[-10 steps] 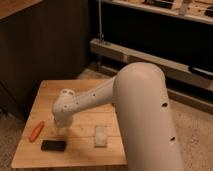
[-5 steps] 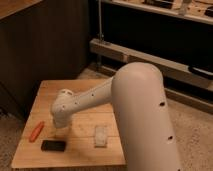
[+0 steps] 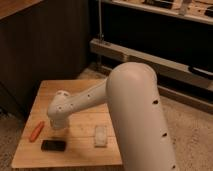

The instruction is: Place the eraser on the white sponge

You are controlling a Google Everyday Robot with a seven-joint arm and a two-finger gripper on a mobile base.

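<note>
gripper [image 3: 59, 126] near eraser [image 3: 53, 145], white sponge [image 3: 101, 136] apart — both on table [image 3: 80, 92]

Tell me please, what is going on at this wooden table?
A white robot arm reaches over the wooden table. Its tool hangs low, just above the black eraser, which lies flat on the table, not yet lifted. The white sponge lies apart from it, with nothing on it. An orange stick lies nearby.

A small pale wooden table [image 3: 52, 89] stands on a speckled beige floor [image 3: 192, 125] in dim, warm light. Dark wood panelling [image 3: 45, 45] rises behind it at left, and a grey metal shelf rack [image 3: 145, 56] runs along the back at right. The gripper [image 3: 58, 125] hangs low over the table's left part.
</note>
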